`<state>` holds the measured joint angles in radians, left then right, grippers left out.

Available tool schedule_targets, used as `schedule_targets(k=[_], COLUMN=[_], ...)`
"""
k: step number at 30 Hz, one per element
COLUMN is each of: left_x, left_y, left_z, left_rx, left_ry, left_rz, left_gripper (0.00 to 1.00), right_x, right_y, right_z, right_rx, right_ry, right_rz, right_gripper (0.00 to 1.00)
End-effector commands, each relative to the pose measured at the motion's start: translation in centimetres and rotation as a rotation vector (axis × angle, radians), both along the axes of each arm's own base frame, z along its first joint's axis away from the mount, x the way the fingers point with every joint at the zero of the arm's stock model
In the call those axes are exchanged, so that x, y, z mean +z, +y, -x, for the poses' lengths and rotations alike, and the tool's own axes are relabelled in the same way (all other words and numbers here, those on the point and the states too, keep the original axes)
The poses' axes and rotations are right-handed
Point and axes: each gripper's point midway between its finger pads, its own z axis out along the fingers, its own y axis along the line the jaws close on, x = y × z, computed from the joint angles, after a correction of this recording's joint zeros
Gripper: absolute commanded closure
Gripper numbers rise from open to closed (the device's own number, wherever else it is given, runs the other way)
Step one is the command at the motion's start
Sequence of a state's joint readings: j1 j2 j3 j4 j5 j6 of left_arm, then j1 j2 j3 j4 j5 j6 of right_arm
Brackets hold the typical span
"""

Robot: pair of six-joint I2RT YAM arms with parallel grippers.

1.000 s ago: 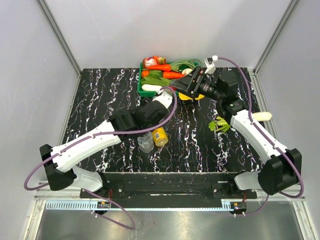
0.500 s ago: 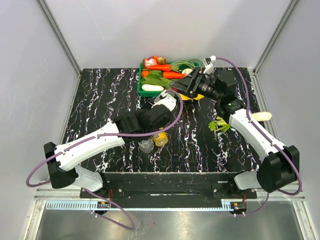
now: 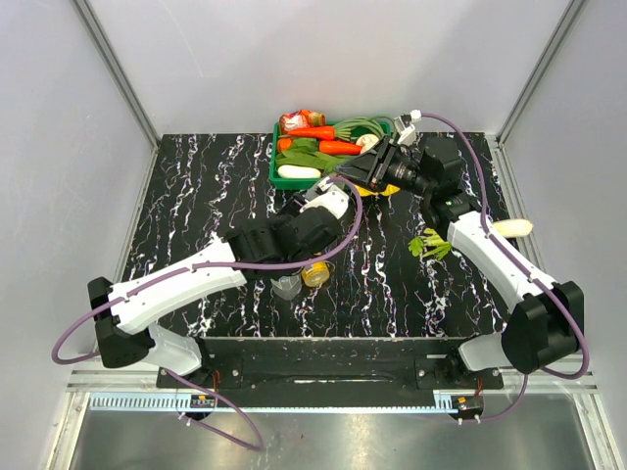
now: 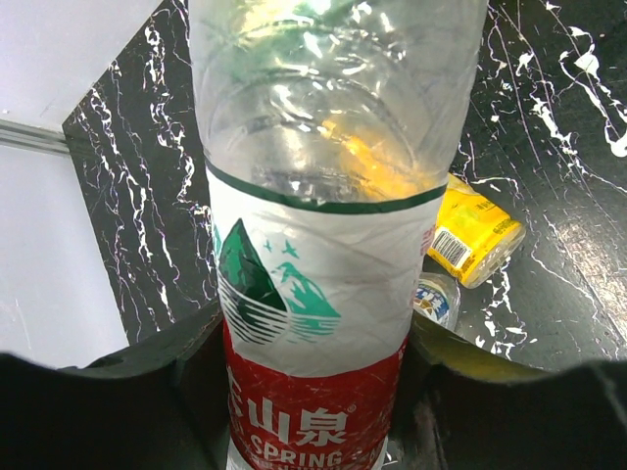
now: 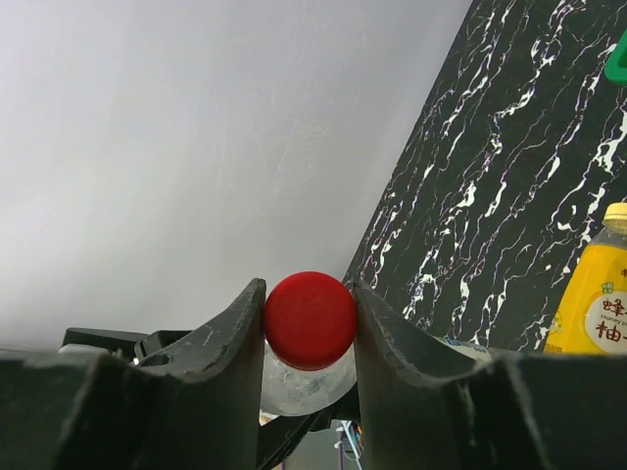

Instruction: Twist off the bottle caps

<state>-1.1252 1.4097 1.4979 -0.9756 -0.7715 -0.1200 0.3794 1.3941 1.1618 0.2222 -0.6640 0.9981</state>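
The right gripper (image 5: 310,294), spread wide a second ago, now pinches the red cap (image 5: 310,320) between its fingers; the left gripper (image 4: 313,411) stays clamped around the red-labelled clear bottle (image 4: 323,245), held above the black marble table (image 4: 549,127); below, the orange-yellow juice bottle (image 4: 477,233) and the blue-labelled bottle (image 4: 436,299) lie side by side; a green vegetable tray (image 3: 286,182) sits just beyond the grippers.

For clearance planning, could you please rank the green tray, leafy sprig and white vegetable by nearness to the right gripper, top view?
1. Green tray, at the back, right beside the right gripper.
2. Leafy sprig, toward the near right.
3. White vegetable, far right.
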Motion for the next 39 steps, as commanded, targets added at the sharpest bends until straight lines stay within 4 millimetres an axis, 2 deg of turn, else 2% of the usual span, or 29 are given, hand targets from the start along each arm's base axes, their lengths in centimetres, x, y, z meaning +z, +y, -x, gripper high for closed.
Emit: schedule_targets(k=[1,6,10,16,25,32,39], left_x=[1.6,1.4,1.6,3.1,4.4,6.3,6.1], left_y=[-0.2,-0.5,-1.4,-2.8,-4.4,-5.6,-6.2], left_z=[-0.5,-0.3,0.1,0.8,2.0,3.5,4.8], left_rx=[0.009,-0.002,-0.044,-0.137,-0.285,-0.438,-0.552], left_ry=[-0.049,-0.038,-0.022,0.004,0.145,0.240,0.340], left_rz=[0.012,0.028,0.093,0.258,0.484,0.666,0.785], left_gripper=[0.89,0.89,0.91,0.93,0.96,0.96,0.96], right_x=[2.3,2.4,2.5,3.1,5.2,7.5,9.1], right_y=[-0.5,-0.7,-0.8,-1.0,-1.9,-2.2,-2.4], right_z=[0.4,0.6,0.9,1.8,3.3,5.9,8.9], right_rx=[-0.016,-0.020,-0.018,0.001,0.013,0.103,0.198], right_ry=[-0.103,-0.123,-0.153,-0.224,-0.368,-0.500,-0.645], right_rz=[-0.021,-0.013,-0.007,0.007,0.012,-0.049,-0.095], right_gripper=[0.79,1.00,1.00,1.00,1.00,1.00,1.00])
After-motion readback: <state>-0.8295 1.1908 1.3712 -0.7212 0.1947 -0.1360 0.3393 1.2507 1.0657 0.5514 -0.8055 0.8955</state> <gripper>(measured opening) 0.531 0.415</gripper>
